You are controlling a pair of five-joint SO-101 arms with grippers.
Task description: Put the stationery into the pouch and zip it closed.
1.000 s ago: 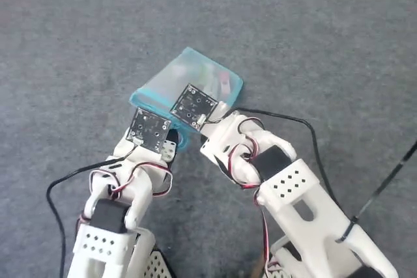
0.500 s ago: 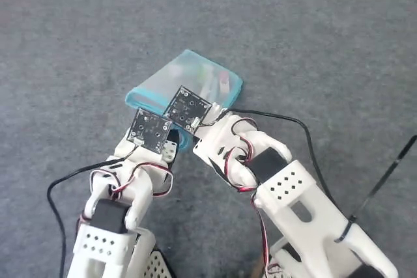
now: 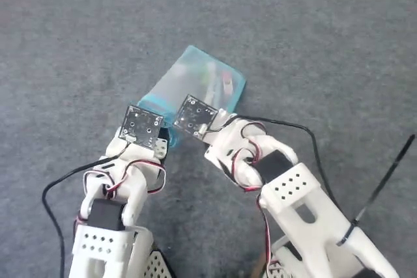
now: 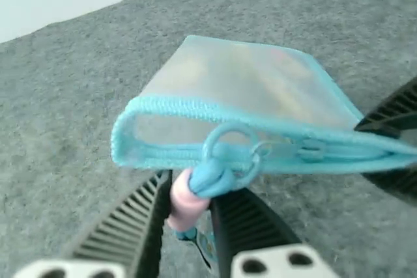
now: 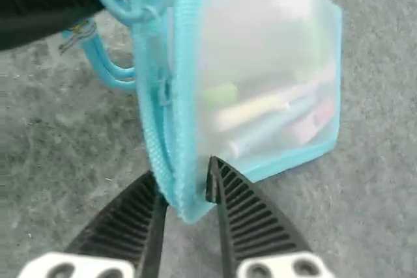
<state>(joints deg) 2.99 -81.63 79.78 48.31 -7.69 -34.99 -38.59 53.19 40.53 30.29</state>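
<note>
- High view: The pouch (image 3: 199, 83) is tilted over the grey surface (image 3: 339, 50), its near edge held up at the tips of both arms. The left arm (image 3: 120, 183) and the right arm (image 3: 280, 174) both meet it at its near edge, the left arm at one end and the right arm farther along. Colored stationery (image 3: 218, 77) shows through the clear side, so it is inside.
- Left wrist view: The left end effector (image 4: 190, 190) is almost closed and pinches the zip pull (image 4: 208, 177), a blue knob with a pink bead. A ring links the pull to the slider (image 4: 307, 150). The zip (image 4: 195, 112) gapes open at the end close to this end effector. Past the slider, toward the dark fingers of the other arm, it looks shut.
- Right wrist view: The right end effector (image 5: 184, 174) is narrow and grips the end of the pouch's zip edge. The zip runs straight away from it toward the left one.
- I think the next move is a pull along that line, away from the right end effector, and the left arm is nearer the open end.
</note>
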